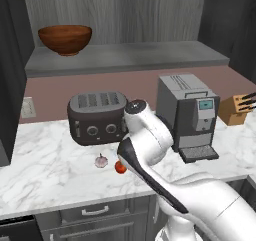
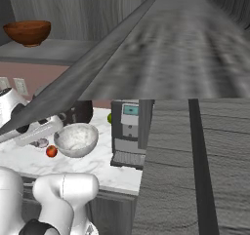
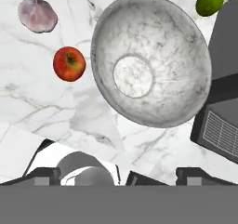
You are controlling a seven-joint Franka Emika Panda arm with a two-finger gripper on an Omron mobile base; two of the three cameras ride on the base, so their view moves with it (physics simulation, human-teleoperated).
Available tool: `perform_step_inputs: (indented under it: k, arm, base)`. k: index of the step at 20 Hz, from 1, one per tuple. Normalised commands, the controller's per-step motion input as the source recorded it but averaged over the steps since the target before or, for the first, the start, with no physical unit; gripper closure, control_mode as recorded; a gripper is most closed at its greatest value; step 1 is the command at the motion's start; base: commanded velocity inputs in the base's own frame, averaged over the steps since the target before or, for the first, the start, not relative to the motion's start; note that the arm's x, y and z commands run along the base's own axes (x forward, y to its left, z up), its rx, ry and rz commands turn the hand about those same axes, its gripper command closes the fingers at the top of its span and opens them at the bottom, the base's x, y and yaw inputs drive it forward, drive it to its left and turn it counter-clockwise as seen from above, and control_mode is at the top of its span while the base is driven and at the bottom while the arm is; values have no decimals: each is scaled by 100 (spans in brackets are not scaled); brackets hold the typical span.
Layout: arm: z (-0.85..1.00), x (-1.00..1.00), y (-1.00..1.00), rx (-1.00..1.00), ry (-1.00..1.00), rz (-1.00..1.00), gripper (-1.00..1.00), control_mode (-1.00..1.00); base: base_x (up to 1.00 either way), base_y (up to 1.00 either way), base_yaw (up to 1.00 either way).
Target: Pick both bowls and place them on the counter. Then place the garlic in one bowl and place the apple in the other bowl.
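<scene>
White grey-marbled bowl [image 3: 151, 60], frame centre, sits released on the marble table [image 3: 28, 107]; end effector [image 3: 114, 176] fingers apart, ready for the brown wooden bowl [image 1: 65, 39].

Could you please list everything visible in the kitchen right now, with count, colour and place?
marbled bowl: one, white-grey, on the counter, empty
wooden bowl: one, reddish-brown, on the grey shelf
garlic: one, whitish-pink, on the counter
apple: one, red, on the counter beside the garlic
lime: one, green, past the marbled bowl
toaster: one, dark
coffee machine: one, grey
knife block: one, tan
tool: one, dark tips, open above the marbled bowl
</scene>
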Motion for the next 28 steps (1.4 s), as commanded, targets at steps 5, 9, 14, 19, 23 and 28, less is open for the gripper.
perform_step_inputs:
  k: [5, 9, 14, 19, 23, 28]
  arm:
    - [2, -35, 2, 24, -36, -22, -100, -100]
    - [0, -55, -10, 29, -33, -6, -100, -100]
    - [48, -36, -8, 32, -10, -7, -100, -100]
    - [67, -5, 0, 29, -6, -15, -100, -100]
    - [60, -1, 0, 27, -10, -19, -100, -100]
    - [67, 0, 4, 25, -6, -23, -100, -100]
  base:
    - [0, 0, 0]
    - [0, 0, 0]
    - [0, 0, 0]
    - [0, 0, 0]
    - [0, 0, 0]
    - [0, 0, 0]
